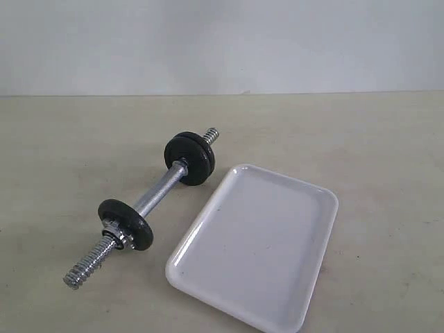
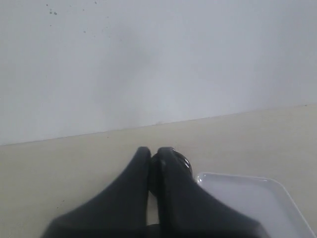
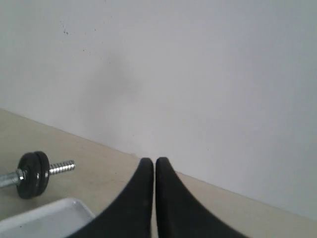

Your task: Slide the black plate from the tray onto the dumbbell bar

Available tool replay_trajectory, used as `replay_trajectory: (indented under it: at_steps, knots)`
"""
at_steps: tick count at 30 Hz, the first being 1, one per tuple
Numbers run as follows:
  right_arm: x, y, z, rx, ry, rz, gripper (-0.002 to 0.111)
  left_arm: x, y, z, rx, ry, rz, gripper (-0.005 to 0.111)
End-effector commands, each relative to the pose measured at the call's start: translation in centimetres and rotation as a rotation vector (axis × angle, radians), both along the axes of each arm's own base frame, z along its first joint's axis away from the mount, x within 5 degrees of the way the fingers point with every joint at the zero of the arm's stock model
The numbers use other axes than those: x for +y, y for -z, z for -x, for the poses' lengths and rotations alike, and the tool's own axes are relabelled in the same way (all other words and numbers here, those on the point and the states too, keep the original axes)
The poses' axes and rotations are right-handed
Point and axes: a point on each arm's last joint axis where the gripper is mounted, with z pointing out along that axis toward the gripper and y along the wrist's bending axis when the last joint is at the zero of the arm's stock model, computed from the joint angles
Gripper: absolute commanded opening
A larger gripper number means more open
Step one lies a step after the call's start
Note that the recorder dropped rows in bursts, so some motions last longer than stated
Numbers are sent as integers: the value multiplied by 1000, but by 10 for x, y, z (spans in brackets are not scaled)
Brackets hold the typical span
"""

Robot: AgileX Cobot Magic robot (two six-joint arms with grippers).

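Note:
The dumbbell bar lies on the table left of the tray, which holds nothing. Two black plates sit together on the bar's far end. A third black plate sits near the front threaded end, against a chrome nut. Neither gripper shows in the exterior view. My left gripper is shut with nothing between its fingers; a black plate peeks out behind them, beside the tray. My right gripper is shut and empty, away from the far plates and the tray corner.
The beige table runs back to a plain white wall. The bar's front threaded end points toward the near left edge of the table. Bare tabletop lies right of and behind the tray.

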Motion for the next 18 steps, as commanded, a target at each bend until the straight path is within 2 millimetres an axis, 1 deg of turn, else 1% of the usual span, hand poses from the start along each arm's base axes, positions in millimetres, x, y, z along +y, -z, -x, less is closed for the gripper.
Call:
replay_trajectory:
  at_steps: [1,2,3,5,6,7,8,10,11,15,18]
  knots:
    - [-2,25,-6,-7,41,25,0,1,17,-1,19,-15,2,4]
    - [-2,31,-7,-6,48,23,0,2,22,-1,23,-21,0,4]
    - [-3,44,-9,11,59,-3,0,3,32,-2,25,-38,8,4]
    - [-5,56,-11,35,76,-73,0,5,40,-2,11,-57,11,4]
    - [-6,58,-11,32,90,-122,0,5,43,-2,10,-63,11,4]
    - [-8,56,-11,17,104,-168,0,5,46,-2,14,-65,9,4]
    - [-8,58,-11,40,102,-176,0,6,48,-2,19,-66,6,4]
    - [-8,58,-12,32,111,-106,0,6,54,-2,35,-65,0,4]
    - [-8,59,-12,34,115,-101,0,6,58,-1,46,-65,-5,4]
    - [-7,61,-15,65,119,-86,0,5,60,-1,61,-56,-24,4]
    - [-7,62,-15,76,120,-93,0,6,57,-1,28,-65,-36,4]
